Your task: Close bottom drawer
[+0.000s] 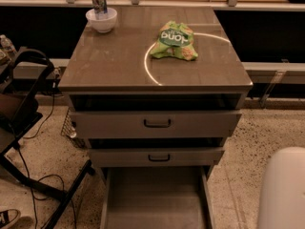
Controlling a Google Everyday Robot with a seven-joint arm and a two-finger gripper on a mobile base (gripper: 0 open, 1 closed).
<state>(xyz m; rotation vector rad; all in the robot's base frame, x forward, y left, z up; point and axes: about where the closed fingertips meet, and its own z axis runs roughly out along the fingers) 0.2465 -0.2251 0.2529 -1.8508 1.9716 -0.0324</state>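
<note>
The bottom drawer (155, 199) is pulled far out of the grey-brown cabinet (119, 66). Its long shallow tray is open and looks empty, and it runs off the lower edge of the view. Its front and handle are out of view. Above it, the middle drawer (157, 156) and the top drawer (155, 124) are each pulled out a little and have dark bar handles. My gripper is not in view. Only a white rounded part of the robot (282, 190) shows at the bottom right, to the right of the open tray.
On the cabinet top lie a green chip bag (174, 41) and a white bowl (101, 20) with a can (99, 2) in it. A black frame with cables (28, 128) stands on the floor at the left. A shoe (8, 217) is at the bottom left.
</note>
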